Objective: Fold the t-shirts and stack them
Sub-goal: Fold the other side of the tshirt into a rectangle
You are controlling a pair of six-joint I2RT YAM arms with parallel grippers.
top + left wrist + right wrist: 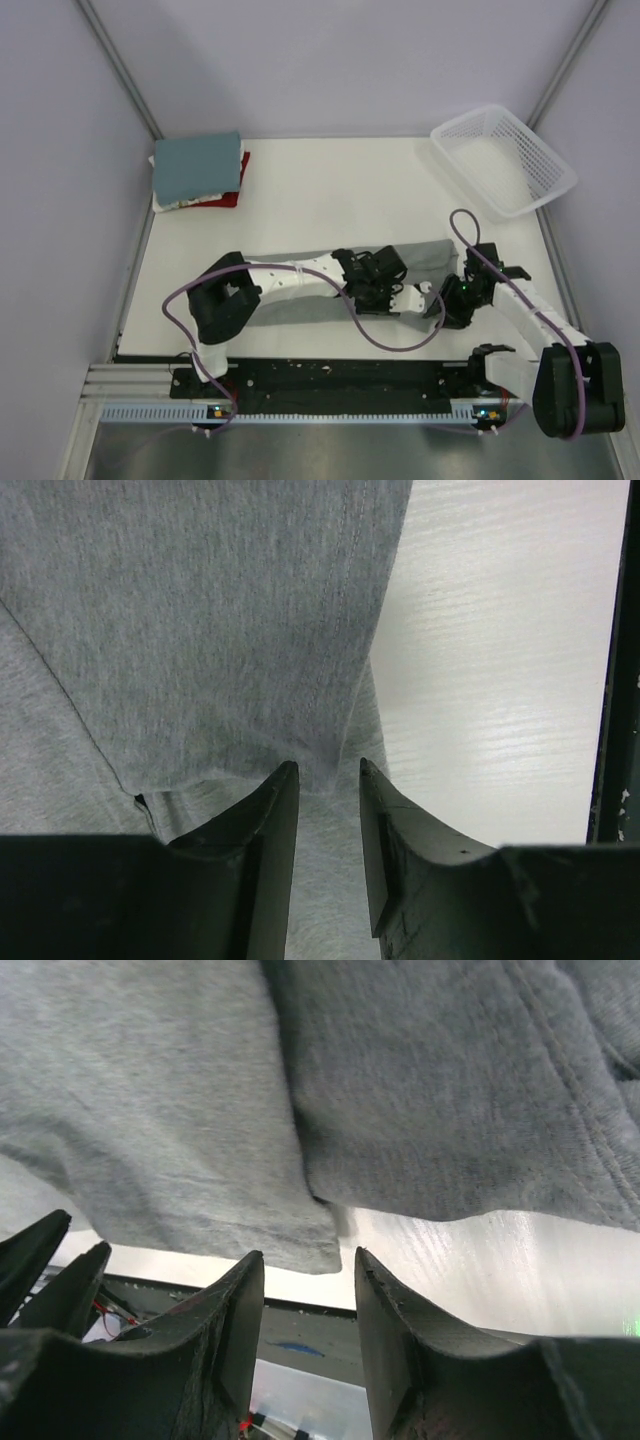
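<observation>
The heather-grey t-shirt lies folded into a long strip across the near middle of the table. It fills the left and middle of the left wrist view and the top of the right wrist view. My left gripper reaches over its near right part, and its jaws stand narrowly apart with grey cloth filling the gap. My right gripper is open just off the shirt's corner, with nothing between its jaws. A folded stack sits at the back left, with teal-blue on top, then whitish and red.
A white plastic lattice basket stands tilted at the back right. The black rail runs along the near table edge just on the near side of both grippers. Purple cables loop from both arms. The left gripper's fingers show at the left edge of the right wrist view.
</observation>
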